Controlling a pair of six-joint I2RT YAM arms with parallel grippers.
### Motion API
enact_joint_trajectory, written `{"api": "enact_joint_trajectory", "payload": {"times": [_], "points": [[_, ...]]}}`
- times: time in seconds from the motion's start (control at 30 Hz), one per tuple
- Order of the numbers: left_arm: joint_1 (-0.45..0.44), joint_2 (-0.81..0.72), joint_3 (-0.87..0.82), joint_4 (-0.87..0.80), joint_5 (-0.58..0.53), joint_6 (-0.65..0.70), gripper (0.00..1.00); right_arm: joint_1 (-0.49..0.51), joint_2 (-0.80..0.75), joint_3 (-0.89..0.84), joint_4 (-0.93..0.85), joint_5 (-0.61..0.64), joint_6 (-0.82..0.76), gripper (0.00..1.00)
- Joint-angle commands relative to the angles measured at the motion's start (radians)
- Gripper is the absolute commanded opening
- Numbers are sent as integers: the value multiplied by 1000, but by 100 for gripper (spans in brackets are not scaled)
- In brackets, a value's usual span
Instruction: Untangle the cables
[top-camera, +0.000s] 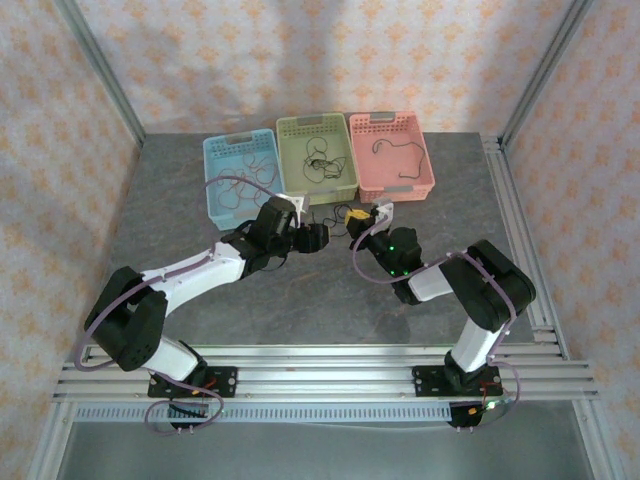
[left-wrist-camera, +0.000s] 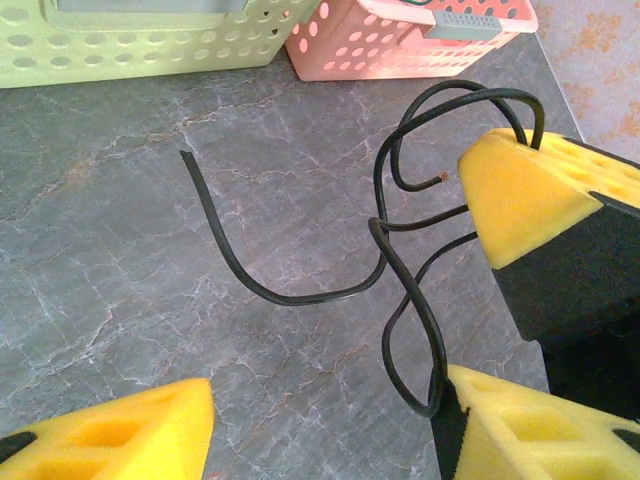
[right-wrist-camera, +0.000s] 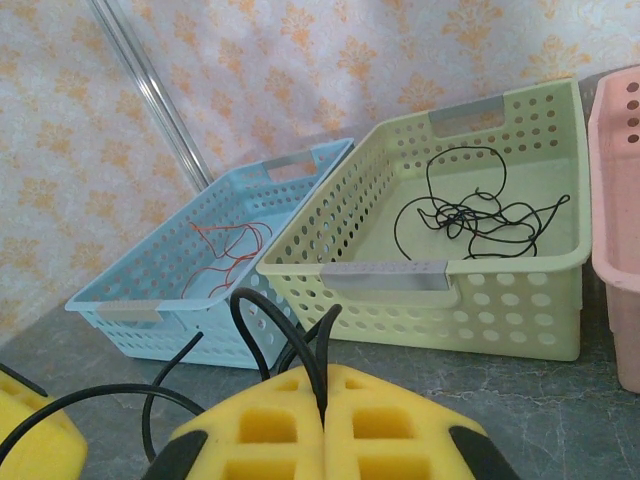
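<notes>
Far left on the counter (top-camera: 300, 300), a blue basket (right-wrist-camera: 150, 335) with thin red cables (right-wrist-camera: 228, 250) inside; next to it a green basket (right-wrist-camera: 480, 310) with a tangle of black cables (right-wrist-camera: 470, 215); then a pink basket (top-camera: 395, 188) with one dark cable (top-camera: 381, 144). In front of the baskets, left gripper (left-wrist-camera: 320, 420) open, jaws wide apart, a loop of the loose black cable (left-wrist-camera: 300, 295) just beside one finger. To its right, right gripper (right-wrist-camera: 325, 430) closed, pinching that same loose black cable between its pads (right-wrist-camera: 270, 430), loops sticking up above them.
</notes>
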Motion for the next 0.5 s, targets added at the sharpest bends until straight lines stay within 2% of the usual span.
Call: {"api": "enact_joint_trajectory", "payload": {"times": [0.0, 0.23, 0.37, 0.47], "points": [[10, -22, -5, -14, -62, -19, 60, 1, -24, -11, 11, 21, -15, 0], [63, -71, -65, 2, -127, -97, 63, 4, -10, -4, 35, -10, -8, 0], [118, -91, -110, 41, -111, -153, 64, 4, -3, 0, 43, -24, -2, 0], [127, -94, -115, 48, -103, -161, 64, 4, 4, 5, 52, -54, 6, 0]]}}
